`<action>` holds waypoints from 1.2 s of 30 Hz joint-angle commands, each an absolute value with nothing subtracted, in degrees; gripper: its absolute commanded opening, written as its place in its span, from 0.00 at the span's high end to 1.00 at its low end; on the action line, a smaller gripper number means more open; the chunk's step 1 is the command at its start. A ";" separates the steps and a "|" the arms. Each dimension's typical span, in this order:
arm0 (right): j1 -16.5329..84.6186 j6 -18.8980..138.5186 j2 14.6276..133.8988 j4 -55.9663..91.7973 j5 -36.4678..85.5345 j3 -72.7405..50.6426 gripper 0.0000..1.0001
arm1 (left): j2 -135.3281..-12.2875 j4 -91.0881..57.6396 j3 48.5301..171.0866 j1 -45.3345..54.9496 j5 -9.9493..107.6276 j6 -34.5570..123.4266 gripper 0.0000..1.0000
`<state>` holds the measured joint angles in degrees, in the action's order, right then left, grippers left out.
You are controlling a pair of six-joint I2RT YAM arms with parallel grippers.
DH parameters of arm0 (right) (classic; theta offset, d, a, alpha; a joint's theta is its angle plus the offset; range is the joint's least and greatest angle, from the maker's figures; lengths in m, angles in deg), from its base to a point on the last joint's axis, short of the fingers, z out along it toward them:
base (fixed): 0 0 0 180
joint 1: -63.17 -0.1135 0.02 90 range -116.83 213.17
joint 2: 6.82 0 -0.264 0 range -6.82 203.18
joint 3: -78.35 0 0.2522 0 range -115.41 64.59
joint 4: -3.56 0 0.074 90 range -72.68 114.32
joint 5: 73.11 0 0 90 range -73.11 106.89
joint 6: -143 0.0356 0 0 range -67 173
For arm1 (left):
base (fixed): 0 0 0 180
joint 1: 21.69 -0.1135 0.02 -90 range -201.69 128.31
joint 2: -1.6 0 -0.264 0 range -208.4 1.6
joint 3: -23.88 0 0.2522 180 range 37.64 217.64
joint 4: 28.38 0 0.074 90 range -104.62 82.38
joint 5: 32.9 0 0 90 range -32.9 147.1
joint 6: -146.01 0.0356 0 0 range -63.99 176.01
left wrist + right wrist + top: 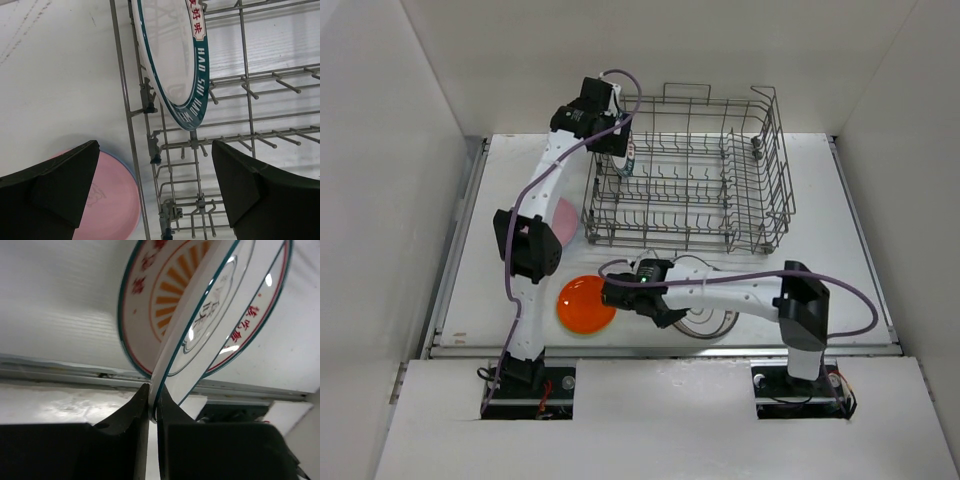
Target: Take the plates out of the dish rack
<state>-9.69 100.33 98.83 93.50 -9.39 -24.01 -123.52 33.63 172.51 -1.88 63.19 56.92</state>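
Your left gripper [623, 152] hangs over the far left corner of the dish rack [720, 185], which sits at the far middle of the table [860, 250]. Its jaws are spread wide and hold nothing. In the left wrist view the two dark fingers [60, 185] stand well apart. Between and beyond them a green-rimmed plate [172, 60] stands on edge in the rack, leaning among the tines just inside the left wall. No finger touches it.

Outside that wall, to the left of the rack, a pink plate [112, 197] lies flat on the table. The overhead view shows it partly under your left arm. A bluish edge shows along its rim, but you cannot tell whether that is a second plate underneath.

Your right arm reaches leftward across the near part of the table. The right gripper [152, 397] is pinched tight on the rim of a white-edged plate [200, 315], which the wrist camera sees edge-on and tilted. Behind it lies a sunburst plate [167, 295] with orange rays, red lettering and a teal rim. From above, these patterned plates sit near the front edge, right of centre.

An orange plate [584, 303] lies flat just to the left of the right gripper, near your left arm.
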 commanded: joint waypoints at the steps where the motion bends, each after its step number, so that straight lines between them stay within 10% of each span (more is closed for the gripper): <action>1: -9.60 96.69 101.90 94.14 -6.23 -23.22 1.00 | -122.42 30.47 174.32 -1.04 66.50 56.10 0.06; 5: -9.60 93.61 102.43 91.33 -2.54 -24.44 0.76 | -123.47 29.76 174.31 -0.42 66.50 55.58 0.06; 9: -9.60 93.07 101.90 93.15 -2.96 -28.75 0.22 | -124.09 29.24 174.31 -0.42 67.12 55.57 0.06; 25: -4.95 94.83 90.32 91.69 -12.81 -36.06 0.08 | -126.89 28.09 173.78 0.81 69.22 56.19 0.10; 29: -2.32 94.83 85.30 89.13 -14.04 -33.51 0.08 | -129.35 26.96 173.78 0.81 70.46 56.19 0.29; 33: -1.17 95.89 84.06 89.13 -15.19 -32.97 0.08 | -129.97 26.95 174.31 0.81 72.03 54.70 0.83; 36: 0.24 96.41 83.53 88.60 -15.19 -32.97 0.08 | -126.82 27.48 174.31 0.81 72.74 52.59 1.00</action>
<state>-0.31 95.28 82.92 90.40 -13.63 -32.95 -129.93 25.50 173.08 1.05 70.66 52.92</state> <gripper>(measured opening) 0.917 0.048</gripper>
